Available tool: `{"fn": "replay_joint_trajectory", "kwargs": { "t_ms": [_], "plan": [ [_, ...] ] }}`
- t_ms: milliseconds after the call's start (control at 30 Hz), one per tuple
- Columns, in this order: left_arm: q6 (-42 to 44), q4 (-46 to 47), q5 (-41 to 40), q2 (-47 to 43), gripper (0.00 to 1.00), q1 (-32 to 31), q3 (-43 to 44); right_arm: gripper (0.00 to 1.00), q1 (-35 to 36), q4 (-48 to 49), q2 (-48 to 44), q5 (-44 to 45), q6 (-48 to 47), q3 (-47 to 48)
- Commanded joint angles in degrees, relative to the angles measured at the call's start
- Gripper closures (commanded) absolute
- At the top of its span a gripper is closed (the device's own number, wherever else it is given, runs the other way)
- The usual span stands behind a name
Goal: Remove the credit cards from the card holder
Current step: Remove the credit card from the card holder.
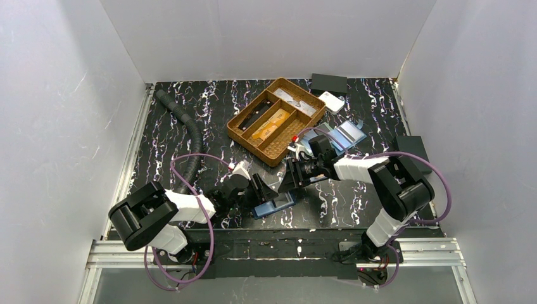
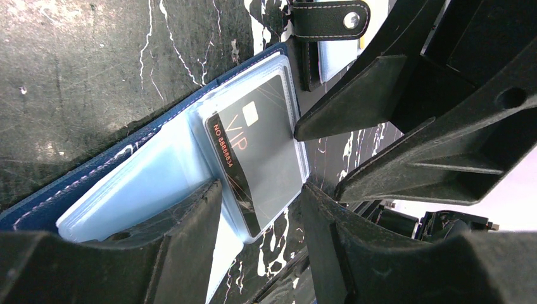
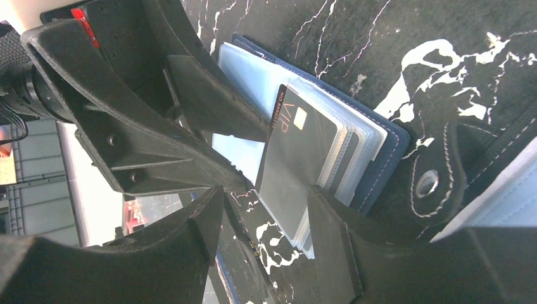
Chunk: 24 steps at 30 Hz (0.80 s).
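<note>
We are looking into a robotics lab cell: white panel walls [image 1: 63, 95] are closing in a black marbled table [image 1: 354, 199], and aluminium rails [image 1: 418, 251] are running along its near edge. A left arm [image 1: 158, 215] and a right arm [image 1: 392, 180] are standing bolted there side by side, with purple cables [image 1: 190, 166] looping around them.

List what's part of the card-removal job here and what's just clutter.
Job:
- blue card holder
- dark VIP card in its clear sleeve
- left gripper and right gripper, both at the holder

Lying about:
- wicker tray
- black hose
- second holder, not being worked
- white item
- black pad
- black box
</note>
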Motion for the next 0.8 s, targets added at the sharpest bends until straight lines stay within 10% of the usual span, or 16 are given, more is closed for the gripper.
{"fn": "replay_joint_trajectory", "kwargs": {
  "t_ms": [0, 767],
  "plan": [
    [1.0, -3.9, -1.4, -0.4, 0.52, -0.3, -1.9, 0.4, -0.2, -0.4, 1.7, -0.4, -0.1, 1.8],
    [-5.7, 8.0, -0.4, 5.2, 0.58, -0.1, -5.6, 0.56, -0.2, 0.0, 12.2, -4.5, 4.3, 2.9]
  ]
}}
